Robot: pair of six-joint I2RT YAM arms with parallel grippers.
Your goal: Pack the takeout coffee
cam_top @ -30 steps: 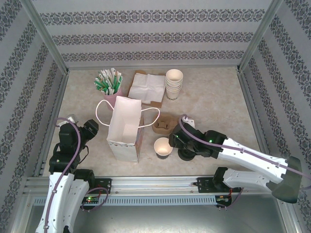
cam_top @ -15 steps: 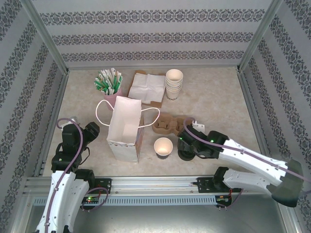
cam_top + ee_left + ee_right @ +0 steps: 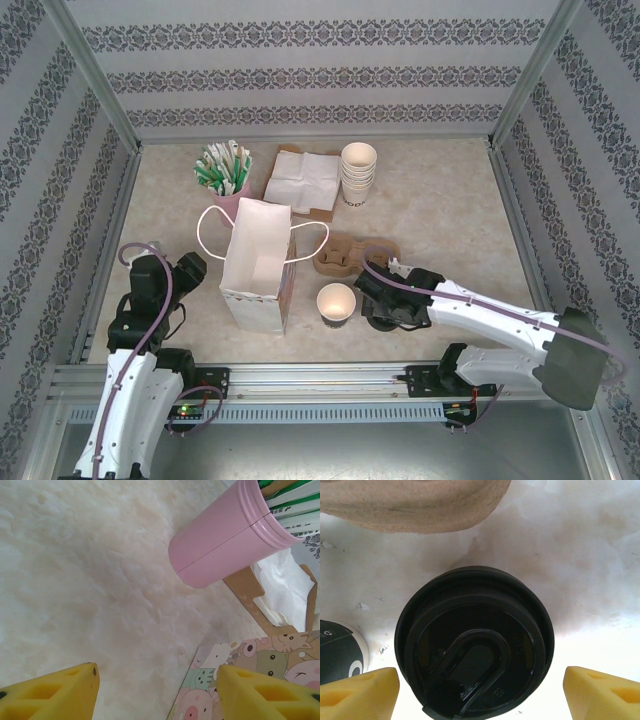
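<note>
— While that right arm hovers, where is the coffee, as you see it?
— In two parts, I'd say. Nearest us, the right fingers [image 3: 355, 692] are spread wide with nothing in them, one on each side of the black lid [image 3: 475, 642], which seems to lie flat on the worktop [image 3: 440, 230]. The paper cup [image 3: 336, 301] stands open just to its left, close but apart.
— And the other arm?
— The left fingers [image 3: 55, 692] gape too, empty, well up over bare worktop beside the paper bag [image 3: 255, 265].
— How would that lid handle?
— It's light, thin, slick plastic, I reckon. Best to pinch it gently across the rim, or it may skate. The cup is soft-walled and a hard squeeze would buckle it, so hold it low on the wall. Whether anything is in it I can't tell.
— Room to move?
— It's tight on the left with the cup there, and the cardboard carrier [image 3: 345, 255] sits just beyond. Right of the lid lies open. The bag stands upright, mouth open, left of the cup. Farther back are the napkins [image 3: 303, 180], the cup stack [image 3: 358, 172] and the pink holder [image 3: 228, 175], well clear.
</note>
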